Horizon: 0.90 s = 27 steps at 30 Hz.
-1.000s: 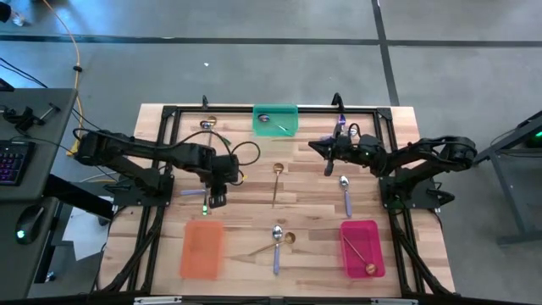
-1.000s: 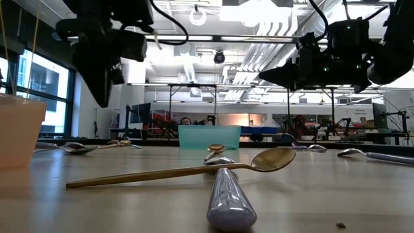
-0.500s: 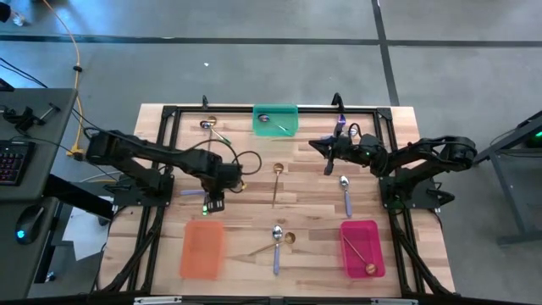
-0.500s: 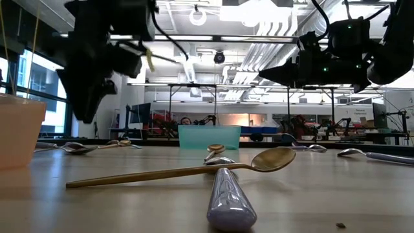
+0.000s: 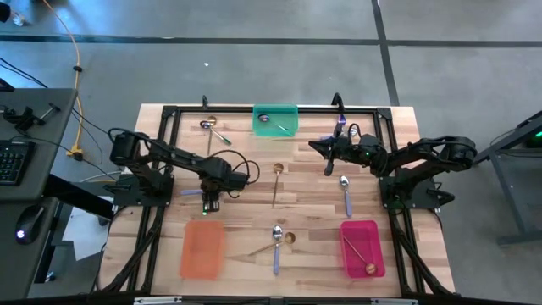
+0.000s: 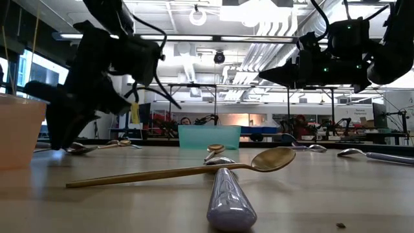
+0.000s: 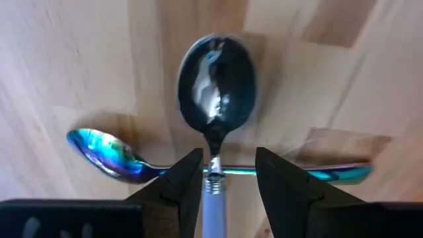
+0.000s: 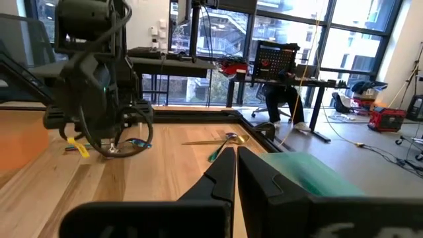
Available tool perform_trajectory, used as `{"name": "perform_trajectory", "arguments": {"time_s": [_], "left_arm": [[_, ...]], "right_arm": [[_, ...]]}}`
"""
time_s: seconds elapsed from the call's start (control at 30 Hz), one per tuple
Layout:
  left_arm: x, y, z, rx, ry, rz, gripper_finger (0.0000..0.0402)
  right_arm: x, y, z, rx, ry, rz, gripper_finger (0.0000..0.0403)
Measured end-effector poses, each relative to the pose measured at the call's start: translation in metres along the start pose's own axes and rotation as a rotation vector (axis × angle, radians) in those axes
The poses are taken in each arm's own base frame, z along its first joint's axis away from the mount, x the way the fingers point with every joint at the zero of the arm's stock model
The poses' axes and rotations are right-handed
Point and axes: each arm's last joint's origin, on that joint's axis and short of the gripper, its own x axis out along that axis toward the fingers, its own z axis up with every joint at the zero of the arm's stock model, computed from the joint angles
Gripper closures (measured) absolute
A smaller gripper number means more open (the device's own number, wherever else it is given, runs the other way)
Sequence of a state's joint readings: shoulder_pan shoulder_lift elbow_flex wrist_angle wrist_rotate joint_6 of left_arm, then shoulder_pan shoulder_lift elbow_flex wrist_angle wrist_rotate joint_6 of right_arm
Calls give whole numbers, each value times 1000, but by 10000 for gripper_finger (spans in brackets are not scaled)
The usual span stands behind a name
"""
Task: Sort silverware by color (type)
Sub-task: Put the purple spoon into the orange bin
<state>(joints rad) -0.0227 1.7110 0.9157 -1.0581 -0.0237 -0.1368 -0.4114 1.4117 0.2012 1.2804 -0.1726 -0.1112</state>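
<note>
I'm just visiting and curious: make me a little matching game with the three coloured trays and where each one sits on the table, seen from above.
Things:
1. green tray
2. orange tray
3. pink tray

Places:
a. near edge, on the right arm's side
b. middle of the far edge
c. near edge, on the left arm's side

Pairs: 1-b, 2-c, 3-a
</note>
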Motion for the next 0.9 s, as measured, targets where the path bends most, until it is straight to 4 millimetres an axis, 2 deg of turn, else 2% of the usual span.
{"name": "perform_trajectory", "arguments": {"time_s": [0.23, 0.6, 0.9], "left_arm": [[2, 6, 3, -38, -2, 13, 274], [3, 13, 5, -77, -17, -2, 334], [3, 13, 7, -79, -36, -5, 336]], "right_arm": [[0, 0, 0, -1, 1, 0, 403], [0, 0, 0, -1, 1, 0, 403], [0, 0, 0, -1, 1, -1, 403]]}}
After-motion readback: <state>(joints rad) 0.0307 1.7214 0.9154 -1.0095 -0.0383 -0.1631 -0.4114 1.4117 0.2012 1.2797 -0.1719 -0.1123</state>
